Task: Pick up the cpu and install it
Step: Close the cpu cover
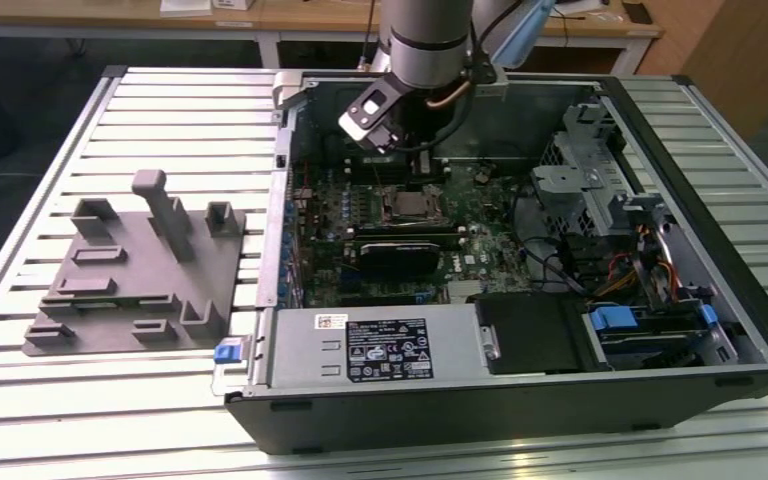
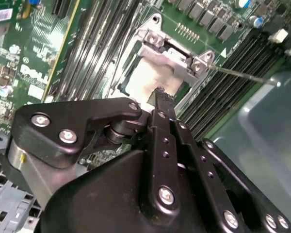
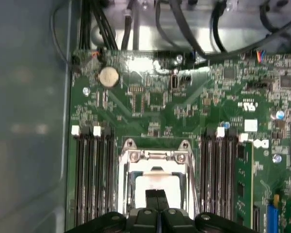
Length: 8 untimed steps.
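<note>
The cpu (image 3: 157, 183) is a silvery-white square lying flat inside the metal-bordered socket frame (image 3: 156, 156) on the green motherboard. In the second wrist view the cpu (image 2: 144, 80) also lies in that frame (image 2: 172, 53). My gripper (image 3: 156, 198) hangs directly over the chip with its two black fingers pressed together and nothing between them. Whether the tips touch the chip I cannot tell. In the exterior view the gripper (image 1: 418, 152) is inside the open computer case, just above the socket frame (image 1: 411, 207).
Memory slots (image 3: 92, 174) flank the socket on both sides. A thin metal lever (image 2: 242, 75) sticks out beside the frame. A black block with a fan (image 1: 398, 258), a power supply (image 1: 377, 345) and a drive cage (image 1: 598, 170) fill the case. A grey plastic tray (image 1: 137, 270) lies on the slatted table.
</note>
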Tool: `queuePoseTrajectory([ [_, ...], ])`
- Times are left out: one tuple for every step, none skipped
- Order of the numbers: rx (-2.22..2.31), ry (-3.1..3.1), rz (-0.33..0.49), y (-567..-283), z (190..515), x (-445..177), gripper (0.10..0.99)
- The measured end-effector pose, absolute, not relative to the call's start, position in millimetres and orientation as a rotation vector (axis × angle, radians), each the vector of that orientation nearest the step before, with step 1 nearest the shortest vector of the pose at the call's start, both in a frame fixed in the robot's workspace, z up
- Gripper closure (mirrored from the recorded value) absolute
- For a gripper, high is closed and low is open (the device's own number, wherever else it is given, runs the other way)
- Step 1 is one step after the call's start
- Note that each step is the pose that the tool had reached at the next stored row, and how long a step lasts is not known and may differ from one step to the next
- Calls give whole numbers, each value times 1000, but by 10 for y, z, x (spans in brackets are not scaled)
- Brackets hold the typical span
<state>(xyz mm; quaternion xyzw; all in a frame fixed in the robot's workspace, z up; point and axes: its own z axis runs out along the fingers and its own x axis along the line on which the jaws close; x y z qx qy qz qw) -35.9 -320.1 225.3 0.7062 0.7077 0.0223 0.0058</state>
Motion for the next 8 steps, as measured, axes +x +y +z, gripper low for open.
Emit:
queuePoseTrajectory([
  [2210,2215,70,-3201,2241,-371,980],
  [2210,2215,70,-3202,2227,-384,980],
  [2210,2215,70,-3202,2212,-400,980],
  [2210,2215,70,-3202,2196,-421,980],
  [2210,2215,70,-3201,2180,-445,980],
  [2210,2215,70,-3201,2162,-468,980],
  [2210,2215,70,-3201,2148,-488,980],
  [2210,2215,70,-3200,2136,-504,980],
])
